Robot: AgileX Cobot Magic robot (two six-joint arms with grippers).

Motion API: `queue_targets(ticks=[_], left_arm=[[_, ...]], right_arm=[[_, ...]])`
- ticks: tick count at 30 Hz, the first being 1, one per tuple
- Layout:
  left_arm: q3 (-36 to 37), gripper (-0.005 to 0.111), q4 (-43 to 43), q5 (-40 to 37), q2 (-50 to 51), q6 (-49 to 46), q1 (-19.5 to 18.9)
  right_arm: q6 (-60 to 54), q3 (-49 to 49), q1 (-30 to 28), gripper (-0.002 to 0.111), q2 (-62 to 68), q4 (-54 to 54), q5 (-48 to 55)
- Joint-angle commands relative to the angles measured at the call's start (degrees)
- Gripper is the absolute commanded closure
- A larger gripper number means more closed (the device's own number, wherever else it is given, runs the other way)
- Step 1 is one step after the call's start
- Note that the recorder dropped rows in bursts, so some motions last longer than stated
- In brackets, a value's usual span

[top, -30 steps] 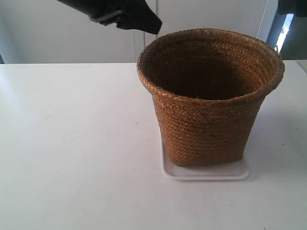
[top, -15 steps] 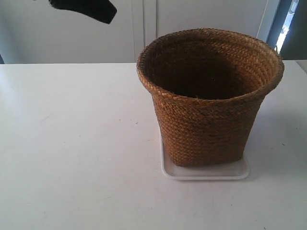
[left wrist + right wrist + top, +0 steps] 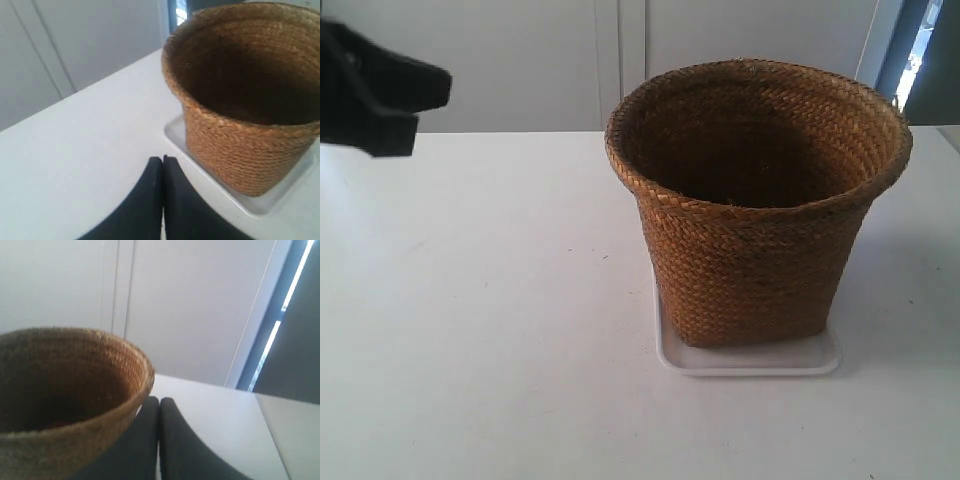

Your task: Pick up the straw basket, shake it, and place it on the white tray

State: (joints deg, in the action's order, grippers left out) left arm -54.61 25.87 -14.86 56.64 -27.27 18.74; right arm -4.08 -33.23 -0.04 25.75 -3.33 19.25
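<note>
— Changed at nine o'clock?
— Arm at the exterior view's left (image 3: 375, 95), dropped from eleven, away from the straw basket (image 3: 755, 200); left fingers (image 3: 147, 200) closed, empty.
— At three?
— Seated on the white tray (image 3: 820, 358); right fingers (image 3: 180, 445) closed. Likely done.

— How did the brown braided-straw basket (image 3: 750, 250) stand?
— Upright, mouth open upward, its flared round rim wider than its squarish base, resting on the flat white rectangular tray (image 3: 760, 360).
— And the tray?
— Lying flat beneath it, its low rim showing around the base.
</note>
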Motion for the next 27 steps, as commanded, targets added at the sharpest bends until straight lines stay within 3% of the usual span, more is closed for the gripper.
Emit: queue_targets(ticks=[1, 5, 11, 27], left_arm=[[13.0, 0.107, 0.8, 12.9, -7.1, 2.0, -0.1], [23.0, 0.107, 2.6, 19.3, -8.7, 2.0, -0.1], [32.1, 0.107, 6.6, 28.5, -6.5, 1.7, -0.1], [32.7, 0.107, 6.7, 29.7, -5.4, 1.7, -0.1]], right_arm=[[-0.2, 9.4, -0.6, 0.108, -4.1, -0.1, -1.5], [-0.2, 12.2, -0.6, 0.108, -4.4, -0.1, -12.2], [-0.2, 12.6, -0.6, 0.108, -4.4, 0.0, -11.5], [-0.2, 12.6, -0.6, 0.108, -4.4, 0.3, -11.7]])
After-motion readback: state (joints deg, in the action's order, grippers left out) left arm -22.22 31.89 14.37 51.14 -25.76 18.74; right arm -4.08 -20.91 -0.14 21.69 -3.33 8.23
